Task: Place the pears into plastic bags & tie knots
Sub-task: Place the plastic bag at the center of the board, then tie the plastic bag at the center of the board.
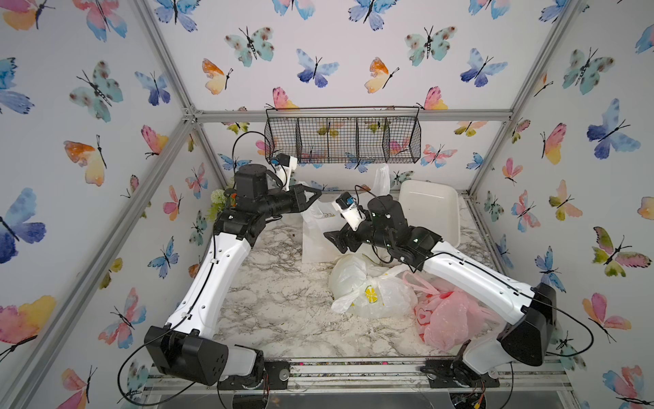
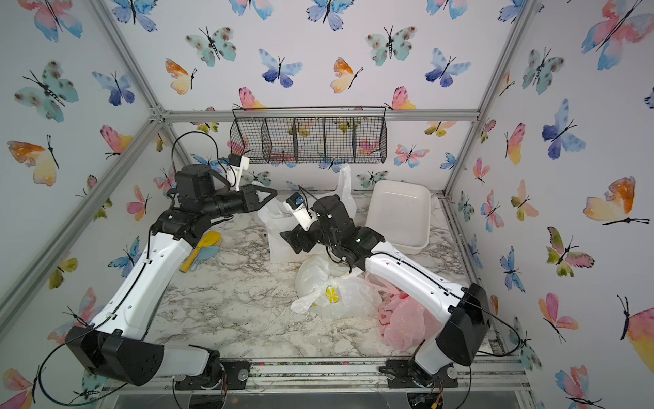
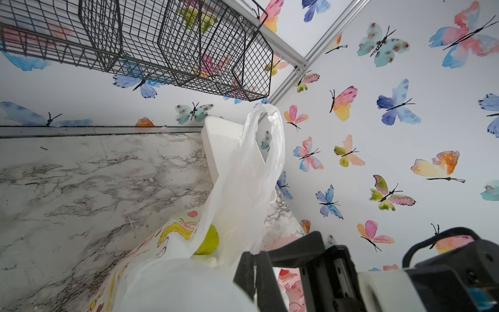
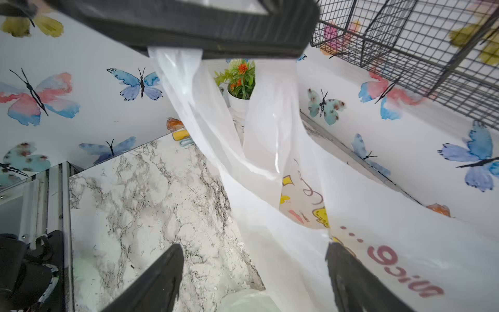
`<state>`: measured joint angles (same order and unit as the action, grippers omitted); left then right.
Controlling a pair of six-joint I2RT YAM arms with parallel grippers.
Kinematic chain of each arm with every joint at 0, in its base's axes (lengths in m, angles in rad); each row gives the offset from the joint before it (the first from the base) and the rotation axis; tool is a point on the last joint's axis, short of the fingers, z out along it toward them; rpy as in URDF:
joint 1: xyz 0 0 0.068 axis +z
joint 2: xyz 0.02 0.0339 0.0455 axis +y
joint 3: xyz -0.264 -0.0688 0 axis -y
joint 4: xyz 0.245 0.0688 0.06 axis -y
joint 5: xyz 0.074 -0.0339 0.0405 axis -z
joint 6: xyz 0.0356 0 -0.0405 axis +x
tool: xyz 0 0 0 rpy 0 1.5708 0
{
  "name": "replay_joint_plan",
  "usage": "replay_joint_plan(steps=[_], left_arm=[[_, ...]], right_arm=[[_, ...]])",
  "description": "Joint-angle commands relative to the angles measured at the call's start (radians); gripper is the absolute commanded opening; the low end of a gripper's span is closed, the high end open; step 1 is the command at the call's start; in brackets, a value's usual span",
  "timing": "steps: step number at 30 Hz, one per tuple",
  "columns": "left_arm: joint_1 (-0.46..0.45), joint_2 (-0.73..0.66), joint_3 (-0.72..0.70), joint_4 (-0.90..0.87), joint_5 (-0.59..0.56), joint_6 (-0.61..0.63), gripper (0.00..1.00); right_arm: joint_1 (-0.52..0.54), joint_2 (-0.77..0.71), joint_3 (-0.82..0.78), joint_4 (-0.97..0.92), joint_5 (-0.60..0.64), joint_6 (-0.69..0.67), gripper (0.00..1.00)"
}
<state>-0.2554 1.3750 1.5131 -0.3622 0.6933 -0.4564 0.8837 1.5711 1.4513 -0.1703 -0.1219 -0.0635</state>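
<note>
Knot step on the white cartoon-doodle plastic bag point(image 1: 316, 244)
My left gripper point(image 1: 319, 193) clenches its handle point(image 4: 183, 81), right gripper point(image 4: 253, 247) hangs released beside it; other handle next, I reckon.

Bright green pear point(image 3: 210, 240); pink bag point(image 1: 449, 320); lemon-print white bag point(image 1: 384, 301); doodled white bag point(image 4: 383, 237); marbled table point(image 1: 283, 304).

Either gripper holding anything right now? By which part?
The left gripper is shut on one handle strip of the doodle bag, holding it up. The right gripper is open and holds nothing.
</note>
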Motion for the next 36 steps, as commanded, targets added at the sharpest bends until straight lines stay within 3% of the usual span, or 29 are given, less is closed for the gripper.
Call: replay_joint_plan(steps=[1,8,13,16,21,24,27,31,36], left_arm=[[-0.001,0.011,0.008,0.034,0.011,-0.008,0.09],[-0.003,0.004,0.007,0.052,0.03,-0.018,0.06],[-0.003,-0.004,-0.009,0.058,0.041,-0.01,0.02],[-0.002,-0.001,-0.012,0.057,0.053,0.001,0.0],[-0.001,0.014,0.0,0.093,0.093,0.014,0.01],[0.001,0.029,0.02,0.162,0.139,-0.004,0.09],[0.006,0.044,0.054,0.225,0.185,-0.021,0.27],[0.079,0.008,0.053,0.326,0.237,-0.026,0.52],[0.209,-0.128,-0.144,0.467,0.228,-0.033,0.62]], right_arm=[[0.008,0.019,0.009,0.214,-0.007,-0.066,0.87],[0.004,0.168,0.061,0.286,0.102,-0.178,0.97],[-0.086,0.262,0.11,0.304,-0.028,-0.142,0.93],[-0.119,0.279,0.121,0.302,-0.116,-0.185,0.84],[-0.13,0.295,0.118,0.278,-0.333,-0.195,0.48],[-0.132,0.292,0.078,0.306,-0.378,-0.174,0.25],[-0.136,0.279,0.032,0.349,-0.386,-0.146,0.07],[-0.148,0.27,-0.009,0.39,-0.4,-0.104,0.03],[-0.161,0.262,-0.031,0.431,-0.433,-0.055,0.03]])
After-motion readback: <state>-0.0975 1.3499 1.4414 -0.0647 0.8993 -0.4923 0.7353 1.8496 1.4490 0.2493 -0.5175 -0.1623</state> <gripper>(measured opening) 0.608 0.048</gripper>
